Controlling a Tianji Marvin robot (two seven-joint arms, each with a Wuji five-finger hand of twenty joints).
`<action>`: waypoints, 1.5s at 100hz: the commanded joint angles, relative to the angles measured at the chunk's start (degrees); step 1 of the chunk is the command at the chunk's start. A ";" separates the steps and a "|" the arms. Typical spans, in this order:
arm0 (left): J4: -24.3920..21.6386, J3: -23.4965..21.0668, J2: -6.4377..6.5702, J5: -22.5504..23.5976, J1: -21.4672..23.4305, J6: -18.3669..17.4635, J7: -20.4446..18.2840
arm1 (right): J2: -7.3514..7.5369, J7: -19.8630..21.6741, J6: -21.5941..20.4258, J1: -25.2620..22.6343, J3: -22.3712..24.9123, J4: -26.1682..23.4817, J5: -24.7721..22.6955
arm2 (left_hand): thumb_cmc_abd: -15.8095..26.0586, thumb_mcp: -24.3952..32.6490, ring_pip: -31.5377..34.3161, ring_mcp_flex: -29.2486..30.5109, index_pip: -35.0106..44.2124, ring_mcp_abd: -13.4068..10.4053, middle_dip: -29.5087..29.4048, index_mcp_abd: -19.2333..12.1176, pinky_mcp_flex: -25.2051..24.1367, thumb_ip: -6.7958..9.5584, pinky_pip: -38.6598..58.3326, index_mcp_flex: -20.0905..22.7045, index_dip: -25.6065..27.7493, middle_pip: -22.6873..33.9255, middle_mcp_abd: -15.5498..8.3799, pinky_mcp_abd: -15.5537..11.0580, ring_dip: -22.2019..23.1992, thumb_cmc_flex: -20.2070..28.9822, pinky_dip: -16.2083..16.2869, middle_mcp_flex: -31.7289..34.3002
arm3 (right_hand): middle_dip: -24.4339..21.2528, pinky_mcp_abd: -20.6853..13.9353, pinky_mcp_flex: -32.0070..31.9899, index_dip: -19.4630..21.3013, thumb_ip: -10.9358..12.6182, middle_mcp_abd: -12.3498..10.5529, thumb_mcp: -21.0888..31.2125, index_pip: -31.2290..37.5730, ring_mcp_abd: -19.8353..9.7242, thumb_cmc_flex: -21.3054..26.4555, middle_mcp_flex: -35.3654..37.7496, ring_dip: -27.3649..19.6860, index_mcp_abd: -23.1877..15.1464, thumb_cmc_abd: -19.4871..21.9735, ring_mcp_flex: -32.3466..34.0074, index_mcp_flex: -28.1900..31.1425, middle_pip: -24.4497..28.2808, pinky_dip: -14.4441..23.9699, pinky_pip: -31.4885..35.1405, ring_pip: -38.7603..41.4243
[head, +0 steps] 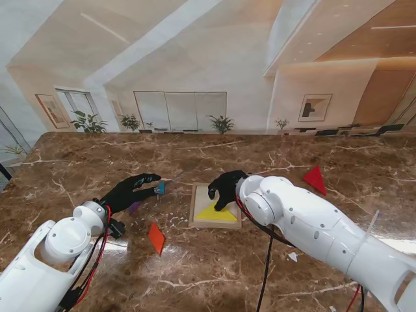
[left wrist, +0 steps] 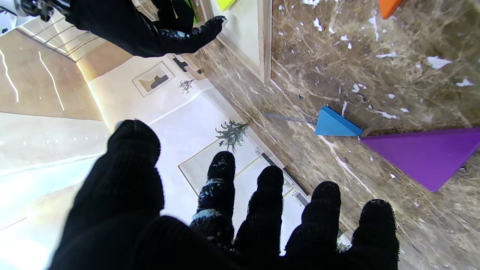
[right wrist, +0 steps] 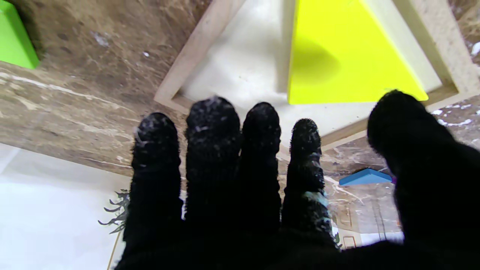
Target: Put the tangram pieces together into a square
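A shallow wooden tray (head: 195,207) lies mid-table with a yellow triangle (head: 218,214) inside it, along the side nearer to me. My right hand (head: 225,187) hovers over the tray with its fingers (right wrist: 258,150) spread, holding nothing; the yellow triangle (right wrist: 337,56) lies just beyond them. My left hand (head: 132,190) is open, fingers (left wrist: 270,202) apart, above a purple triangle (head: 134,207) and reaching toward a small blue triangle (head: 160,188). Blue (left wrist: 335,123) and purple (left wrist: 423,155) pieces lie corner to corner, untouched. An orange piece (head: 156,238) and a red triangle (head: 315,179) lie loose.
A green piece (right wrist: 15,41) lies on the brown marble table (head: 78,162) just outside the tray's right edge, hidden under my right hand in the stand view. The tray's rim (left wrist: 264,37) stands slightly raised. White arm links fill the near corners.
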 commanded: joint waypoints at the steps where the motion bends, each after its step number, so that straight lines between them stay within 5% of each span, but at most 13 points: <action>1: 0.08 0.18 0.04 0.13 0.20 0.09 -0.02 | 0.43 1.68 0.56 -0.05 -0.22 -0.49 -0.57 | 2.17 -1.94 -0.89 0.07 -0.68 -0.87 -0.30 -0.17 -0.36 1.08 -1.46 0.86 -1.21 -0.55 -0.01 -0.97 -0.53 0.65 1.37 1.29 | -0.10 0.13 0.44 -0.60 1.12 -0.43 -0.55 0.05 -0.51 -2.55 1.64 0.89 -1.69 1.45 1.91 -2.08 0.17 1.16 2.84 2.90; 150: -0.14 -0.11 0.10 0.07 0.52 0.25 -0.31 | 0.67 5.37 1.78 3.94 -6.28 -1.46 0.40 | 2.30 -2.05 -0.90 0.11 -0.73 -0.92 -0.29 0.14 -0.37 1.10 -1.48 1.42 -1.22 -0.51 0.21 -0.91 -0.52 0.77 1.35 1.62 | 1.61 -1.14 0.28 -2.53 1.93 -1.18 -2.52 -1.98 -1.78 -3.67 -0.04 1.30 -4.24 4.24 1.43 -2.94 0.65 1.66 3.45 4.18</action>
